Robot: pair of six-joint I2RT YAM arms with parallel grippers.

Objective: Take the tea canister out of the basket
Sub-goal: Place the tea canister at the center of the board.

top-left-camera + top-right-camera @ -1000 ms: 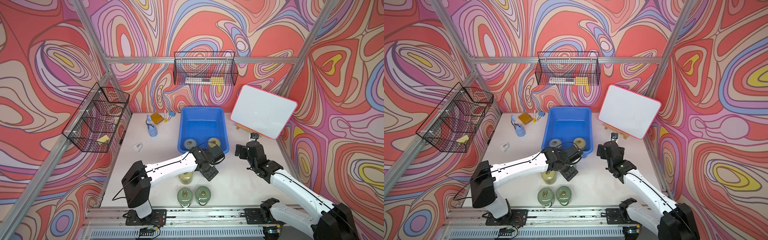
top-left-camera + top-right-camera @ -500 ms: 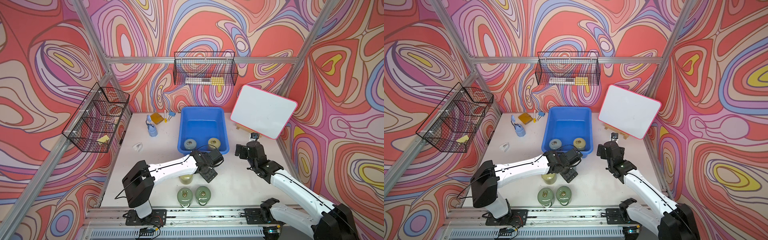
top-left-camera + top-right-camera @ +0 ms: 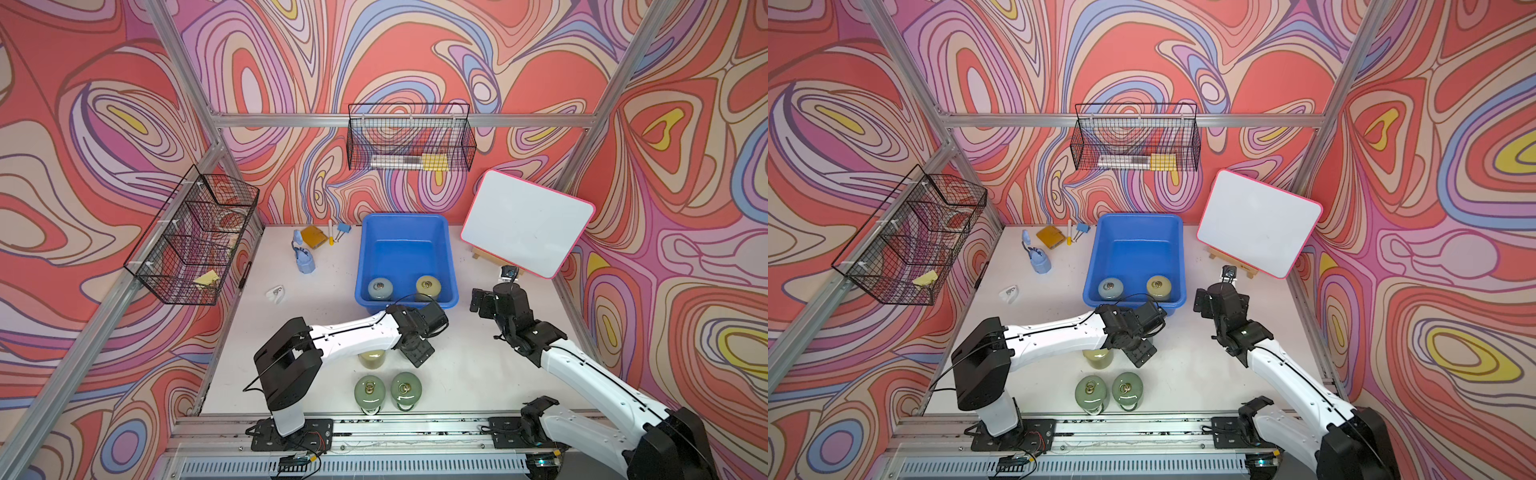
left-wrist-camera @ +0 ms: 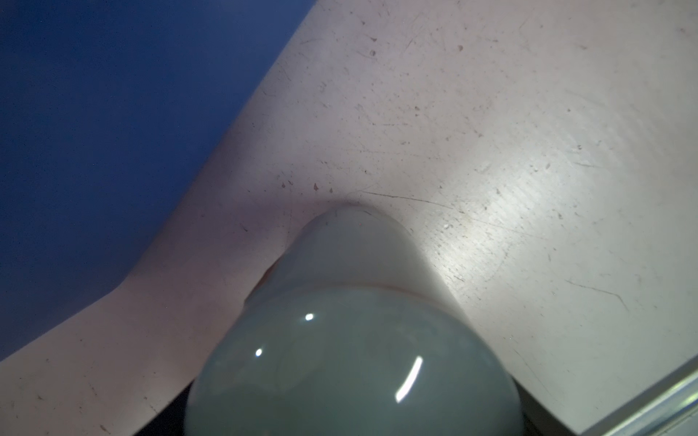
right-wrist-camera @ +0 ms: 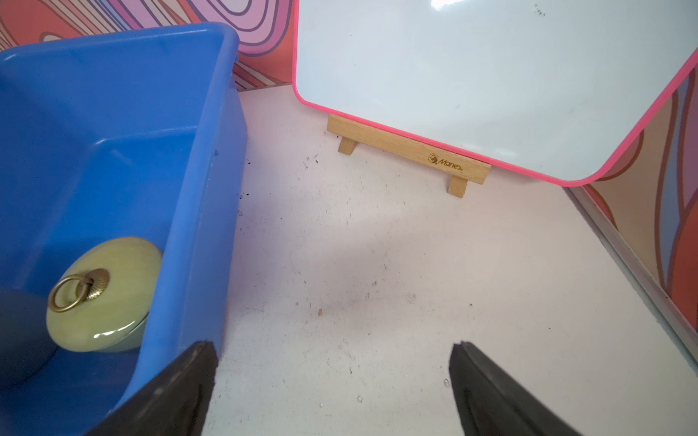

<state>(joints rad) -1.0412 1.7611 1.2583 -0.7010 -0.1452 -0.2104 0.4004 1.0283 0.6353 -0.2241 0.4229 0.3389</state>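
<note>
Worktop (image 3: 478, 374): blue basket (image 3: 404, 216) at 12 o'clock, two canisters inside against its 6 o'clock wall — grey canister (image 3: 380, 288) at 7, yellow-green canister (image 3: 428, 286) at 5. Third canister (image 3: 372, 359) stands outside, 6 o'clock of the basket, under my left claw (image 3: 415, 352); jaws hidden, can't tell if it grips. Right claw (image 5: 332, 345) spread wide, empty, off the basket's 4 o'clock corner. Glaze looks ceramic — I'd expect stiff, heavy, slick, breakable. I'd grip the body below the lid, not the ring pull (image 5: 70, 292).

Top views high, frontal; wrist views close, sharing basket (image 5: 113, 94).
</note>
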